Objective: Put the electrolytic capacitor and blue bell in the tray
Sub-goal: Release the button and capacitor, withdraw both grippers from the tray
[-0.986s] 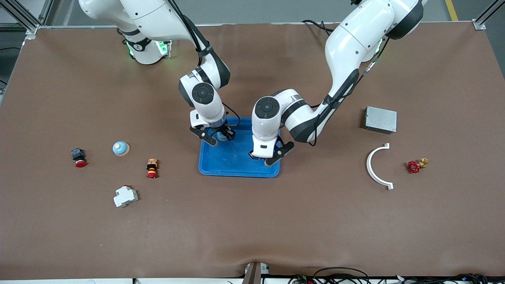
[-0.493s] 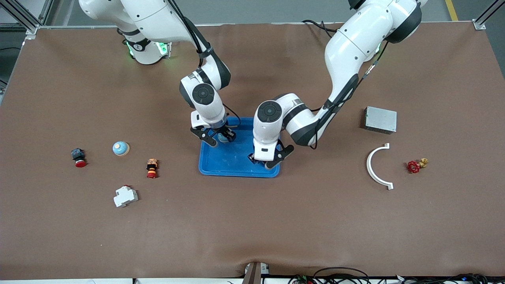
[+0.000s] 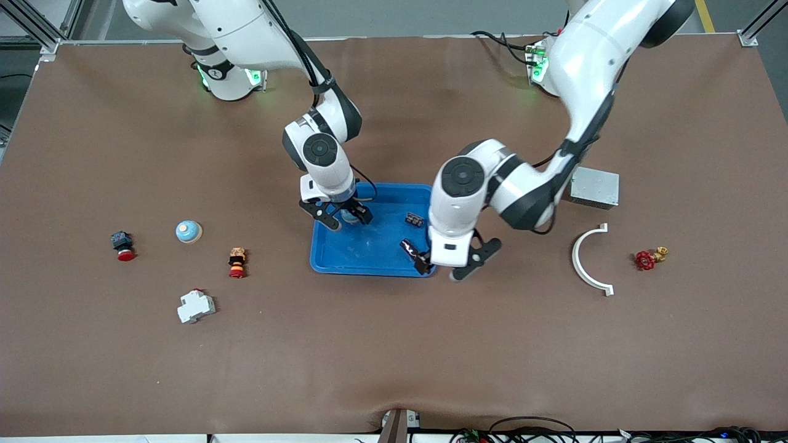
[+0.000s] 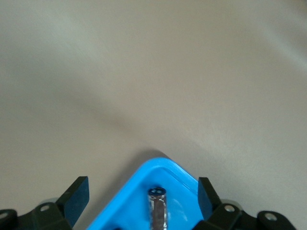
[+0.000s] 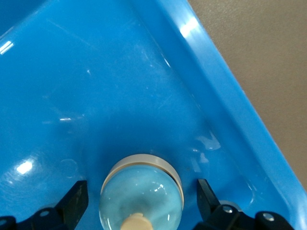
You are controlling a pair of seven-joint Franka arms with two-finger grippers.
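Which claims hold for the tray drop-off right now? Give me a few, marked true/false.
1. The blue bell sits in the tray, between the open fingers of the right gripper. True.
2. The left gripper is shut on the capacitor. False: it is open, and the capacitor lies in the tray near a corner.
3. The grey metal box is in the tray. False: it rests on the table toward the left arm's end.
4. The white curved part lies nearer the front camera than the grey metal box. True.
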